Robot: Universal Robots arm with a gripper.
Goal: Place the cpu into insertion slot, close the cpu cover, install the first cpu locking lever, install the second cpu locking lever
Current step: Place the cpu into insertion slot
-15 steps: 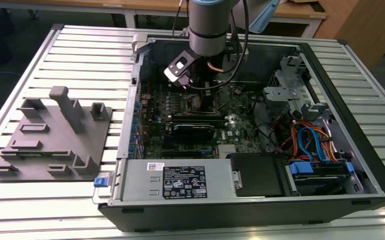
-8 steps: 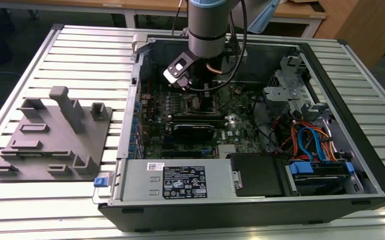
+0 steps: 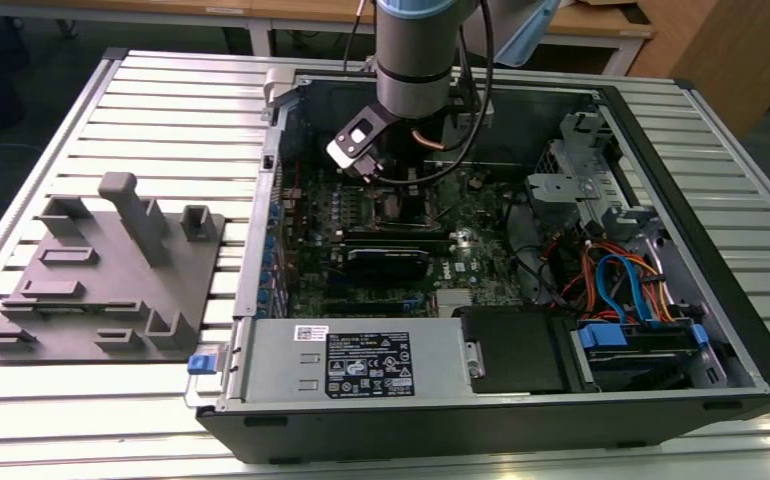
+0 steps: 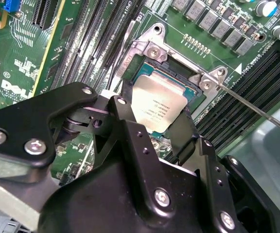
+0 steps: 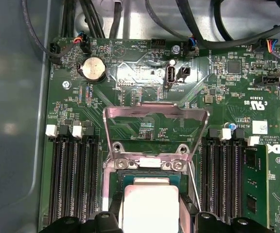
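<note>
The cpu (image 4: pixel 158 102), a flat silver square, lies between my gripper's (image 4: pixel 154 119) black fingers (image 4: pixel 123 114), which are shut on its two opposite edges. It sits at the insertion slot (image 4: pixel 175 73), low in its black frame; whether it rests fully in the slot I cannot tell. In the first wrist view the cpu (image 5: pixel 149 206) is in front of the raised cpu cover (image 5: pixel 130 110), which stands open and tilted back from its hinge. A thin wire locking lever (image 4: pixel 256 109) sticks out to one side of the slot. In the exterior view the gripper (image 3: pixel 405 185) reaches down into the computer case.
Long black memory slots (image 5: pixel 74 179) flank the socket on both sides. A coin battery (image 5: pixel 94 68) and cables lie beyond the cover. In the exterior view a grey fixture plate (image 3: pixel 105 270) sits at the left, the power supply (image 3: pixel 358 360) in front, and drive cables (image 3: pixel 625 285) at the right.
</note>
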